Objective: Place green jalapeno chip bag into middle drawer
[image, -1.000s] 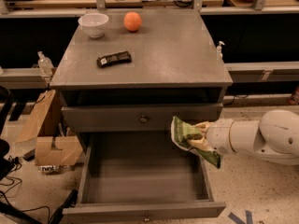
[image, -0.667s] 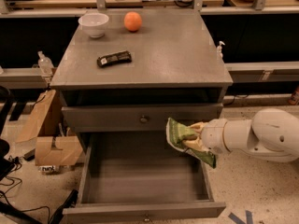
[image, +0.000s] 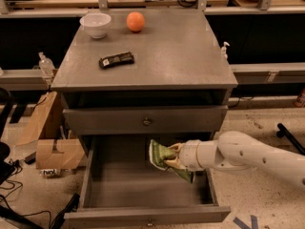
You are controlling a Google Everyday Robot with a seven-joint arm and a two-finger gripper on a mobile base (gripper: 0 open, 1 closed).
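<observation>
The lettering on the crinkly green jalapeno chip bag (image: 161,157) is too crumpled to read; only pale patches show. The white arm's two-finger gripper (image: 172,158) reaches in from 3 o'clock and pinches the bag's right side. It holds the bag over the pulled-out grey middle drawer (image: 143,215), toward 2 o'clock from the drawer's centre (open floor runs from there round to 9 o'clock). Just above, the closed grey upper drawer (image: 105,120) shows a small round knob (image: 147,121). On the grey cabinet top (image: 186,46), toward 11 o'clock, sit a dark wrapped bar (image: 116,59), a white bowl (image: 95,25) and an orange (image: 136,21). A cardboard box (image: 55,154) stands on the speckled floor (image: 267,123) at 9 o'clock.
</observation>
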